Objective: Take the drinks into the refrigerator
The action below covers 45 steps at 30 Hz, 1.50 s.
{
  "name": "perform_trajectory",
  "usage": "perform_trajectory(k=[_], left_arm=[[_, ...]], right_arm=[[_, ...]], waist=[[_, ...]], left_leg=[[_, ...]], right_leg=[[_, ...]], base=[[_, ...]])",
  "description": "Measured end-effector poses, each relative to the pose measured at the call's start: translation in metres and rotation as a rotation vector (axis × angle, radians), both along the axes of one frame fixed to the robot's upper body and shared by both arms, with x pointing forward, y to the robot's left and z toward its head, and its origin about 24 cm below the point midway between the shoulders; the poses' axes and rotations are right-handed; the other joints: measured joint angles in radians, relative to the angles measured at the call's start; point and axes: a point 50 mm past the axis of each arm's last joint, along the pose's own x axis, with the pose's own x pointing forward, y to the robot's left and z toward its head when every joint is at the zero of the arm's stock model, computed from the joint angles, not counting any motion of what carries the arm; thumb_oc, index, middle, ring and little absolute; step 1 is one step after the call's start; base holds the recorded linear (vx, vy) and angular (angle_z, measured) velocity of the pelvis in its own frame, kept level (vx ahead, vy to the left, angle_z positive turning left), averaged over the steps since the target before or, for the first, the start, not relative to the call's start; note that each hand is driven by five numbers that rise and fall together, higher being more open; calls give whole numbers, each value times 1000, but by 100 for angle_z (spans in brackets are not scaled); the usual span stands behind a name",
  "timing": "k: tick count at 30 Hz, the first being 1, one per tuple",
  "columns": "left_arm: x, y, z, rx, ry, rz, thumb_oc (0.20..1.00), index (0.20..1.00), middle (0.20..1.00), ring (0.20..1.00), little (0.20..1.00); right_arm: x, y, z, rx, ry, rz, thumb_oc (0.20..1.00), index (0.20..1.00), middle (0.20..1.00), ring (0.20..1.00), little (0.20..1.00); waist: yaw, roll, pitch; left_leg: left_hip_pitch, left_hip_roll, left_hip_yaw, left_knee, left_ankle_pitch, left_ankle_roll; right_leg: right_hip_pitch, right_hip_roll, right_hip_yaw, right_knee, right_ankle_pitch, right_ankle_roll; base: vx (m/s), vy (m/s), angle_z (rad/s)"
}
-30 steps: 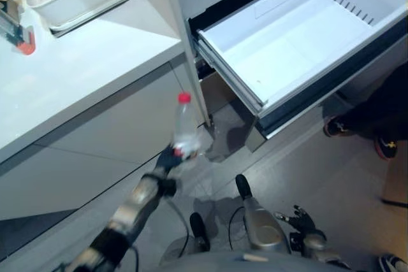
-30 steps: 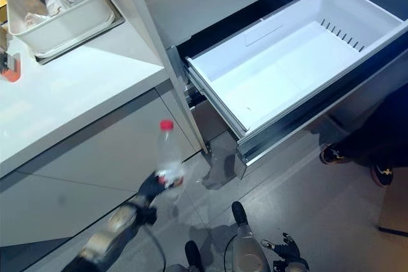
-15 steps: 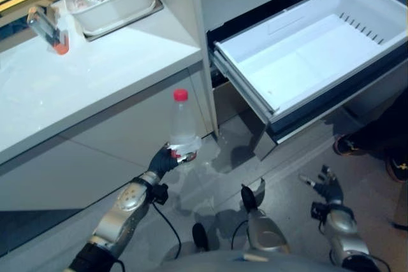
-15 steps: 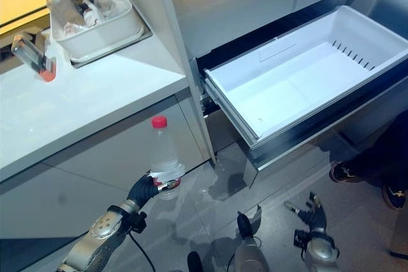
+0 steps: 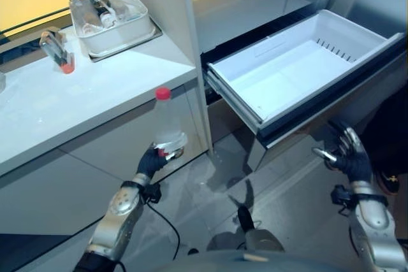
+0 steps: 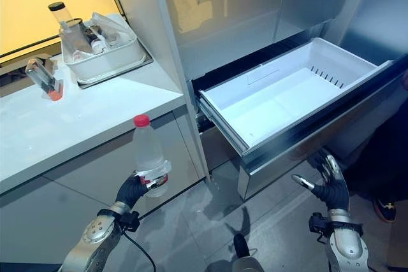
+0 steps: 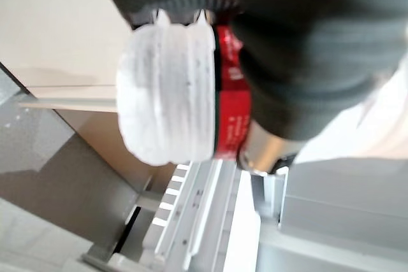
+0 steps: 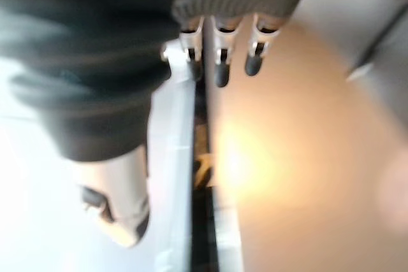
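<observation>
Left eye view, left robot hand (image 5: 152, 161) gripping bottle (image 5: 167, 123) upright

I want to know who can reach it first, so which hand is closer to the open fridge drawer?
Right. The right hand is raised open just before the drawer's front panel. The left hand holds the bottle upright by the counter cabinet, farther to the drawer's left.

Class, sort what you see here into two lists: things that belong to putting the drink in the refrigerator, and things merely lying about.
Belongs to the job:
bottle, upright in the left hand
open white drawer of the refrigerator
right hand, open, near the drawer front

Lying about:
white tray of containers on the counter
small red-based item beside the tray
</observation>
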Motion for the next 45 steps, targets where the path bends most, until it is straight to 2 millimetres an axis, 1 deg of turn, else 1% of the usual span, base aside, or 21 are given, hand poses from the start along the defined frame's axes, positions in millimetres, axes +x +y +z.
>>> perform_trajectory(k=[4, 6, 8, 9, 10, 12, 14, 15, 16, 17, 20, 21, 22, 24, 26, 29, 30, 34, 40, 42, 45], left_arm=[[0, 1, -3, 12, 8, 16, 200, 200, 200, 200, 200], [0, 2, -8, 11, 25, 27, 200, 200, 200, 200, 200], [-1, 4, -16, 47, 55, 31, 200, 200, 200, 200, 200], [0, 4, -18, 60, 63, 28, 200, 200, 200, 200, 200], [3, 0, -22, 84, 78, 1, 200, 200, 200, 200, 200], [13, -10, -20, 150, 65, -79, 200, 200, 200, 200, 200], [18, -19, -16, 178, 40, -139, 200, 200, 200, 200, 200], [21, -24, -14, 193, 31, -165, 200, 200, 200, 200, 200], [24, -26, -14, 212, 30, -185, 200, 200, 200, 200, 200], [34, -32, -9, 254, 17, -238, 200, 200, 200, 200, 200], [50, -50, 8, 297, -68, -311, 200, 200, 200, 200, 200], [54, -55, 12, 296, -87, -319, 200, 200, 200, 200, 200], [55, -57, 14, 294, -96, -324, 200, 200, 200, 200, 200], [61, -62, 20, 335, -134, -325, 200, 200, 200, 200, 200], [64, -67, 24, 334, -157, -319, 200, 200, 200, 200, 200], [68, -70, 25, 361, -177, -297, 200, 200, 200, 200, 200], [70, -70, 24, 371, -177, -282, 200, 200, 200, 200, 200], [74, -66, 25, 394, -186, -223, 200, 200, 200, 200, 200], [84, -71, 38, 412, -255, -156, 200, 200, 200, 200, 200], [89, -72, 44, 412, -274, -139, 200, 200, 200, 200, 200], [96, -74, 51, 406, -295, -112, 200, 200, 200, 200, 200]], right_arm=[[8, 9, 30, -51, -127, 91, 1000, 1000, 1000, 1000, 1000], [15, 13, 38, -72, -162, 124, 1000, 1000, 1000, 1000, 1000], [28, 20, 55, -117, -214, 181, 1000, 1000, 1000, 1000, 1000], [34, 24, 59, -139, -222, 210, 1000, 1000, 1000, 1000, 1000], [45, 29, 65, -199, -213, 262, 1000, 1000, 1000, 1000, 1000], [64, 36, 69, -286, -170, 332, 1000, 1000, 1000, 1000, 1000], [71, 40, 69, -315, -144, 365, 1000, 1000, 1000, 1000, 1000], [82, 47, 64, -328, -103, 406, 1000, 1000, 1000, 1000, 1000], [90, 51, 60, -351, -68, 430, 1000, 1000, 1000, 1000, 1000], [106, 60, 57, -418, 7, 477, 1000, 1000, 1000, 1000, 1000], [122, 80, 68, -443, -6, 532, 1000, 1000, 1000, 1000, 1000], [128, 88, 69, -425, -11, 550, 1000, 1000, 1000, 1000, 1000], [129, 90, 70, -429, -9, 557, 1000, 1000, 1000, 1000, 1000], [141, 99, 70, -455, 17, 573, 1000, 1000, 1000, 1000, 1000], [150, 104, 70, -434, 32, 574, 1000, 1000, 1000, 1000, 1000], [156, 116, 72, -416, 44, 609, 1000, 1000, 1000, 1000, 1000], [157, 123, 76, -406, 37, 631, 1000, 1000, 1000, 1000, 1000], [157, 137, 81, -329, 14, 676, 1000, 1000, 1000, 1000, 1000], [157, 155, 89, -217, -11, 739, 1000, 1000, 1000, 1000, 1000], [153, 168, 93, -164, -33, 789, 1000, 1000, 1000, 1000, 1000], [148, 175, 99, -130, -62, 824, 1000, 1000, 1000, 1000, 1000]], waist=[[0, -5, -22], [1, -6, -34], [4, -7, -48], [4, -8, -49], [10, -10, -61], [32, -18, -70], [46, -24, -75], [62, -28, -79], [58, -29, -85], [68, -29, -86], [93, -32, -89], [87, -33, -90], [91, -33, -90], [112, -34, -91], [114, -35, -91], [118, -36, -92], [114, -36, -92], [115, -38, -93], [116, -38, -94], [115, -38, -94], [115, -37, -94]], left_leg=[[8, 3, 1, 0, 0, 0], [9, 2, 1, 0, 0, 0], [9, 3, 2, -4, 0, 0], [13, 4, 2, -5, -2, 0], [13, 4, 0, -5, -1, -1], [18, 5, -3, -4, -1, -2], [26, 6, -9, 0, -1, -2], [28, 7, -9, 1, 0, -2], [28, 6, -9, 0, 0, -2], [26, 5, -12, 1, 1, -3], [26, 6, -26, 0, 4, -2], [27, 6, -31, 0, 5, -3], [26, 6, -32, 0, 5, -3], [26, 8, -35, 0, 5, -4], [26, 10, -37, 0, 6, -4], [25, 10, -44, 0, 6, -4], [25, 10, -44, 0, 6, -4], [23, 12, -49, 0, 6, -5], [23, 14, -58, 0, 6, -5], [23, 15, -60, 1, 7, -6], [24, 14, -61, 1, 7, -6]], right_leg=[[8, 3, 1, 0, -1, -1], [8, 3, 0, 0, 0, -1], [14, 1, -1, -1, -1, -1], [19, 1, -3, -1, -1, -1], [22, 1, -2, -1, -1, -1], [27, 2, -5, -1, -1, -2], [30, 3, -11, -1, 0, -3], [33, 5, -12, 1, 1, -7], [33, 4, -12, 3, 3, -9], [39, 3, -16, 4, 8, -10], [41, 0, -29, 4, 7, -10], [43, 1, -33, 4, 6, -11], [43, 1, -35, 4, 6, -12], [44, 2, -39, 4, 5, -13], [44, 3, -41, 4, 4, -14], [47, 1, -50, 4, 2, -15], [47, 1, -51, 4, 2, -15], [48, 2, -55, 3, -1, -17], [52, 1, -63, 2, -3, -18], [53, 2, -65, 1, -4, -18], [54, 1, -66, 3, -4, -18]], base=[[0, 0, 0], [0, 0, 0], [0, 0, 0], [0, 0, 0], [0, 0, 0], [-3, -23, 6], [0, -18, 7], [0, 0, 0], [0, 0, 0], [-53, -16, 4], [-6, -13, 13], [1, -16, 12], [-3, -11, 9], [-5, -6, 4], [-3, -3, 2], [13, -7, 6], [49, -6, 2], [13, -6, 3], [28, -10, 4], [0, 0, 0], [0, 0, 0]])
